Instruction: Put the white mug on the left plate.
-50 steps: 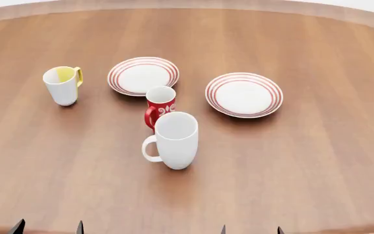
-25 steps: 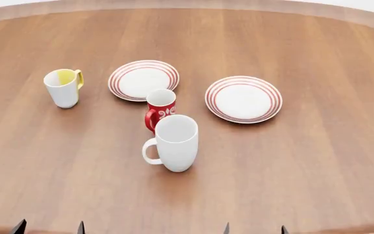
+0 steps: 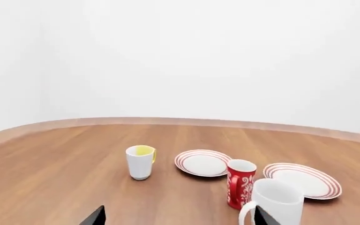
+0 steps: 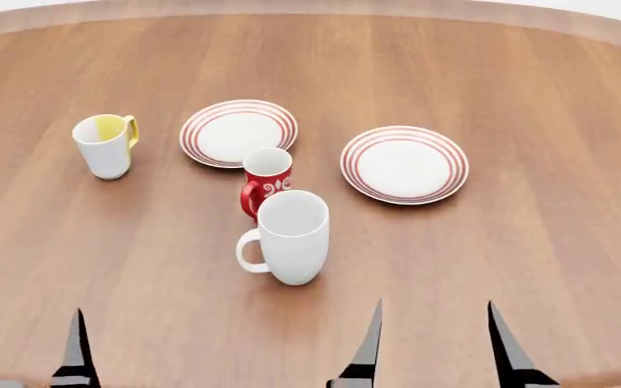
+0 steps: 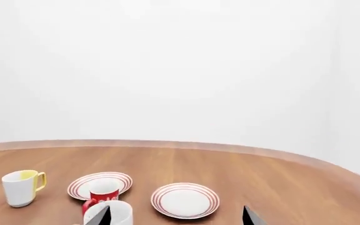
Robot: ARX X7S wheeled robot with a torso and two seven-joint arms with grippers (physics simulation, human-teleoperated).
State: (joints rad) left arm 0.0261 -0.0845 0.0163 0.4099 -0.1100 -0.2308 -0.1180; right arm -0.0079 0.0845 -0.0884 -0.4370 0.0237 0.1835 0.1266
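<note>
The round wooden surface (image 4: 526, 242) stands before plain white walls, and near its front edge the white mug (image 4: 292, 234) stands upright, handle to the robot's left, just before the red mug (image 4: 266, 179), while both tools are spread apart.

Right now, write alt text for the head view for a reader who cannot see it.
A tall white mug stands upright on a round wooden table, a small red mug just behind it. Beyond sit two red-ringed plates, the left plate and right plate, with a yellow-lined mug far left. Both grippers' fingers, left and right, are open, empty.
</note>
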